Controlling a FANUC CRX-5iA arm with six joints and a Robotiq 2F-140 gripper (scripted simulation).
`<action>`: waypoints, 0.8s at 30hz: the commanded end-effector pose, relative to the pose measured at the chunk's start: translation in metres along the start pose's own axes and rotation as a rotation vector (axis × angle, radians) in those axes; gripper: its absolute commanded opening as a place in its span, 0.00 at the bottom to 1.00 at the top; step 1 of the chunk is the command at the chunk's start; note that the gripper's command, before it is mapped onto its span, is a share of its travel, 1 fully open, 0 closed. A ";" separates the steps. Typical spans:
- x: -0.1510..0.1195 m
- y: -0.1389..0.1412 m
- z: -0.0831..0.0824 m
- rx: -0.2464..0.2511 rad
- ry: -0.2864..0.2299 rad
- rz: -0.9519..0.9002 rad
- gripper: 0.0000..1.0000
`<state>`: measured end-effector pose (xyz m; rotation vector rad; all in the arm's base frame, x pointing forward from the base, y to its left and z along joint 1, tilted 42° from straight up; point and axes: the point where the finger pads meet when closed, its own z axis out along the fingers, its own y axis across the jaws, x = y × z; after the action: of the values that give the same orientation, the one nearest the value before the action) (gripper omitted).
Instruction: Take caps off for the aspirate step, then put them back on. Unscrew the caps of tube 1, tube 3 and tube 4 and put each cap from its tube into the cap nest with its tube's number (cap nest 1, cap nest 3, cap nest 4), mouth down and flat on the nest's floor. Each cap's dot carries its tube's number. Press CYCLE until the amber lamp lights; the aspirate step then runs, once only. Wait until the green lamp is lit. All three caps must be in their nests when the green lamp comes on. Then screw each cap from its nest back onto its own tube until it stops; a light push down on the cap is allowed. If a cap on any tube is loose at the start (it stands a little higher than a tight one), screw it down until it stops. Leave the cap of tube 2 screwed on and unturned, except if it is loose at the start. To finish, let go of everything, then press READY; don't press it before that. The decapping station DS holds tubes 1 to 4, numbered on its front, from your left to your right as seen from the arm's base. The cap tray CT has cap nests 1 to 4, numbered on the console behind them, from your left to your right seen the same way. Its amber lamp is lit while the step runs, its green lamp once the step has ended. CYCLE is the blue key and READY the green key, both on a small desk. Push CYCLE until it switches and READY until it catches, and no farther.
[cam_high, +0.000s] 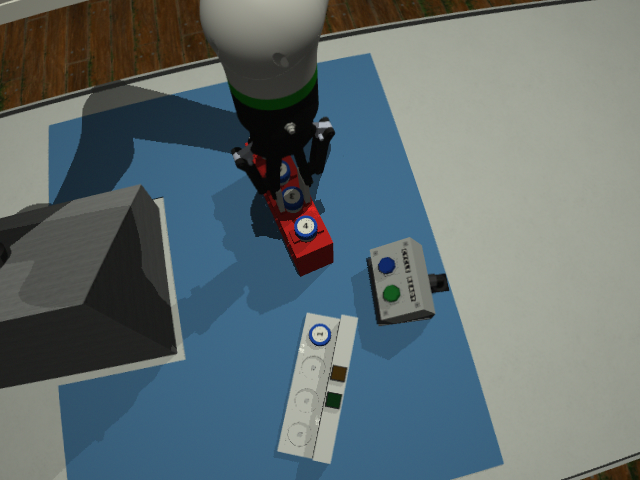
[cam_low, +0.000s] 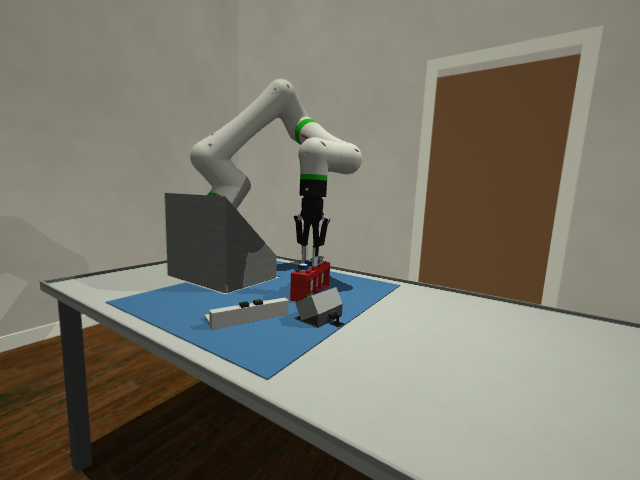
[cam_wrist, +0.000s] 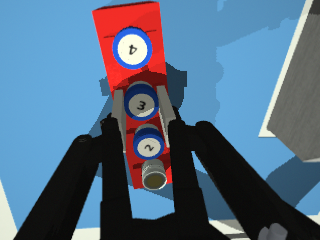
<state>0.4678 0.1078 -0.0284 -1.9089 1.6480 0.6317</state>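
The red decapping station (cam_high: 313, 256) (cam_low: 297, 285) (cam_wrist: 150, 24) stands on the blue mat (cam_high: 206, 289). My gripper (cam_high: 292, 197) (cam_wrist: 141, 100) (cam_low: 308, 259) is shut on cap 3 (cam_high: 293, 196) (cam_wrist: 142, 103), its grey pads on both sides of the blue cap, which sits on tube 3. Cap 4 (cam_high: 305, 226) (cam_wrist: 132, 48) and cap 2 (cam_wrist: 149, 145) (cam_high: 284, 171) sit on their tubes. Tube 1 (cam_wrist: 154, 174) stands open, without a cap. Cap 1 (cam_high: 320, 334) lies in cap nest 1 of the cap tray (cam_high: 289, 434) (cam_low: 242, 313).
The tray's amber lamp (cam_high: 338, 373) and green lamp (cam_high: 333, 400) are dark. The small desk (cam_high: 410, 304) (cam_low: 319, 305) carries the blue CYCLE key (cam_high: 386, 265) and the green READY key (cam_high: 391, 293). A large grey block (cam_high: 77, 279) (cam_low: 206, 242) stands to the left.
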 end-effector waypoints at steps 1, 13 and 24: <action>0.000 0.000 0.000 0.010 -0.012 -0.279 0.00; 0.000 0.000 0.000 0.011 -0.011 -0.577 0.00; 0.000 0.000 0.000 0.011 -0.011 -0.577 0.35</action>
<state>0.4675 0.1074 -0.0284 -2.2210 1.0041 0.3889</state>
